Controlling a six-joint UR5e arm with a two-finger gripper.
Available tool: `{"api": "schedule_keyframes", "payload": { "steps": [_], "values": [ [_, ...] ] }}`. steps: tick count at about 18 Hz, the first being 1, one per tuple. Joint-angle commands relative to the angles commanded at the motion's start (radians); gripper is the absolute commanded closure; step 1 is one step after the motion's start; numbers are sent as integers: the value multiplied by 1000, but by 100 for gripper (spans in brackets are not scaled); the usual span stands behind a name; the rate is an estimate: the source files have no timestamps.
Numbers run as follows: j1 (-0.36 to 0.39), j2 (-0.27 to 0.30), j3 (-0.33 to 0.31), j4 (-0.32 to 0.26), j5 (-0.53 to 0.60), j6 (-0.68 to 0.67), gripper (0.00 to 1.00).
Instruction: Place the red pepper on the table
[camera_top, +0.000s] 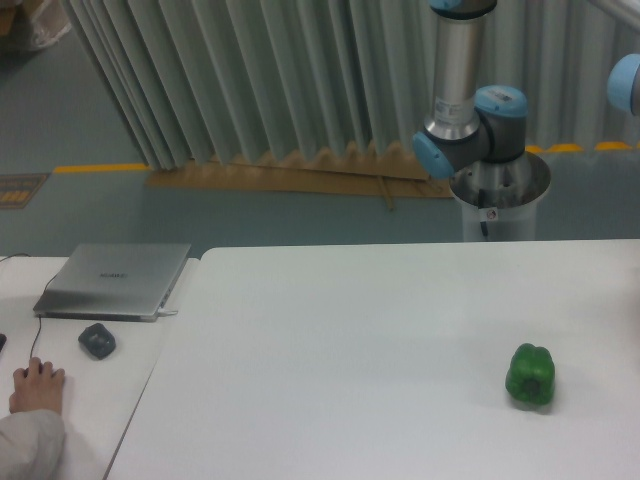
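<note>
No red pepper or gripper anywhere in shot, so can't tell the fingers' state; just the green bell pepper (530, 376) sitting on the white table (330, 350), so I'd guess the arm needs to bring the red one down next.

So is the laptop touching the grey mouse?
Apart. The fixed camera shows bare desk between the laptop and the mouse.

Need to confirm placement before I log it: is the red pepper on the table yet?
Cannot tell. No red pepper shows in this view; the table carries only a green pepper, and the fingers are out of frame.
</note>
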Motion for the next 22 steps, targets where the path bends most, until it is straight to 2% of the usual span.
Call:
{"api": "schedule_keyframes", "payload": {
  "steps": [6, 8, 12, 15, 17, 18, 20, 22],
  "values": [
    [6, -2, -12, 6, -1, -9, 0],
    [15, -5, -21, 49, -1, -6, 0],
    [46, -17, -20, 52, 2, 5, 0],
    [48, -54, 17, 54, 5, 26, 0],
    [51, -63, 25, 74, 3, 95, 0],
    [49, -83, 38, 86, 3, 177, 0],
    [43, -118, 51, 87, 2, 227, 0],
    [37, -137, 61, 89, 0, 345, 0]
  ]
}}
